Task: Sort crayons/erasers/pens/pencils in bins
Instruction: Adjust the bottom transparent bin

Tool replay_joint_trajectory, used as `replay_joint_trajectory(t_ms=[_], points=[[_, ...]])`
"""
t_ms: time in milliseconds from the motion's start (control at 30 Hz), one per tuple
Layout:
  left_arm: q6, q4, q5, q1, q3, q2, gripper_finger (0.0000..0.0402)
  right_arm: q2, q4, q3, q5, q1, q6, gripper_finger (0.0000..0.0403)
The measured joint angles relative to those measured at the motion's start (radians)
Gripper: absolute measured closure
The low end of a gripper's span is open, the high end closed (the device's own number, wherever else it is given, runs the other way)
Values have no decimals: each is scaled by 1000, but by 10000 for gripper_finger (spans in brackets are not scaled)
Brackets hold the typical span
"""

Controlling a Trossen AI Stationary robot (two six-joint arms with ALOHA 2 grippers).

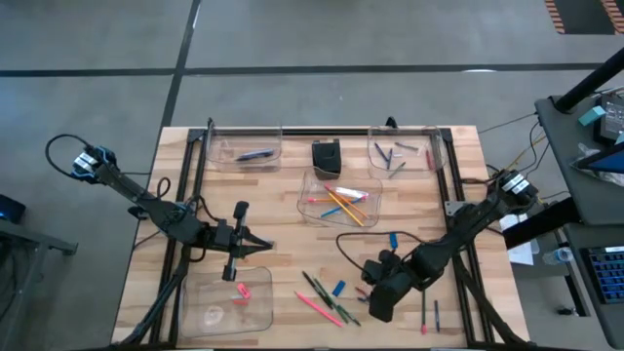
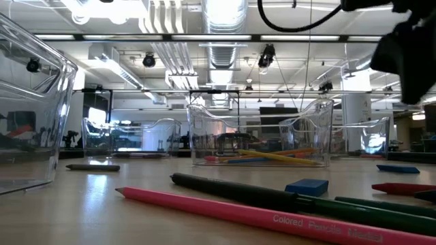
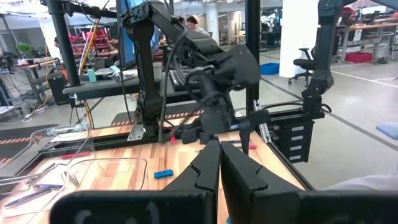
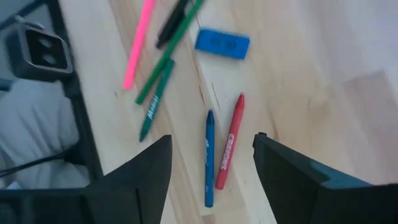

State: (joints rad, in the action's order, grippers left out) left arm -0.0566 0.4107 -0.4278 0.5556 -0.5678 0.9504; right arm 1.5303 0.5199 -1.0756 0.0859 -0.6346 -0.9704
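My right gripper [image 1: 375, 304] is open above the table's near right part. In its wrist view its fingers stand on either side of a blue crayon [image 4: 209, 158] and a red crayon [image 4: 230, 143], which lie flat on the wood, untouched. A blue eraser [image 4: 222, 42], a pink pencil [image 4: 138, 43] and green pencils [image 4: 158, 99] lie beyond them. My left gripper [image 1: 261, 249] is shut and empty, just beyond the near left bin [image 1: 226, 300], which holds a pink eraser [image 1: 243, 290]. The middle bin [image 1: 339, 200] holds pencils.
The far left bin [image 1: 244, 151] holds a pen and the far right bin [image 1: 405, 151] holds crayons. A small black box [image 1: 327, 156] stands between them. A second blue eraser [image 1: 393, 239] and two thin sticks [image 1: 429, 317] lie loose on the right.
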Motion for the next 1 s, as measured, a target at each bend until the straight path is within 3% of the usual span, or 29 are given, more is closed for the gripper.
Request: replay_joint_trajectory(t_ms=[267,533,733,1000], points=[[-12,-15,-11,0,-25,-21,402,-98,-2,0,1,20,33,188],[-33,-176,-314,0,-37,-258,402,-161,-5,0,32,22,39,188],[-29,-175,-304,1,4,-360,402,-161,-36,0,31,22,39,188],[-29,-175,-299,1,6,-351,402,-148,-64,0,30,22,39,188]])
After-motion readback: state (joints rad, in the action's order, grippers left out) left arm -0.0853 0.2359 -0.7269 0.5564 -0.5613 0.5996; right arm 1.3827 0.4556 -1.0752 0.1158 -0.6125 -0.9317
